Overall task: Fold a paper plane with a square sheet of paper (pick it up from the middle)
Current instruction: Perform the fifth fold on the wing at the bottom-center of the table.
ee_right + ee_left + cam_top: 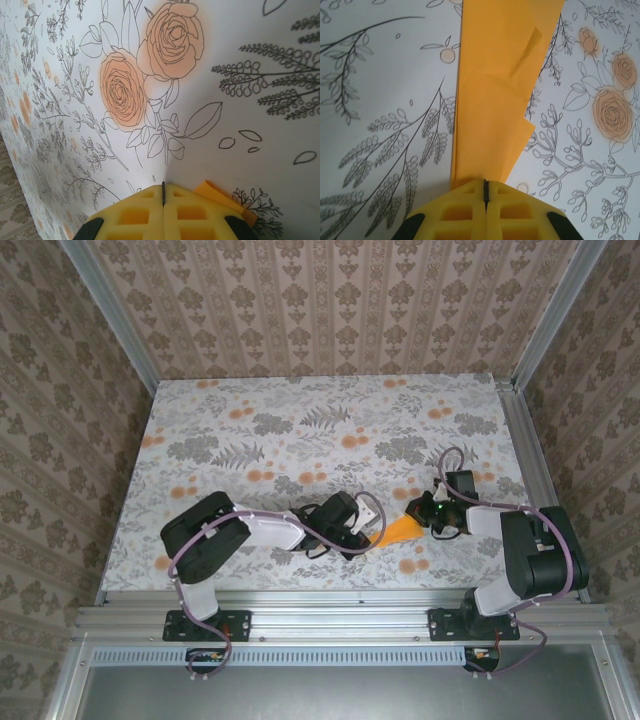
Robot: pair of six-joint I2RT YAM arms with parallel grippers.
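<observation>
A: Where's the paper [398,531]?
B: On the worktop [300,420], a narrow folded strip between both jaws. Left jaws are closed with their tips at its end. Right jaws are closed, its corner just beside them. Pinched or only pressed, I can't tell.
A: Then press evenly along the crease and don't skew the layers.
</observation>
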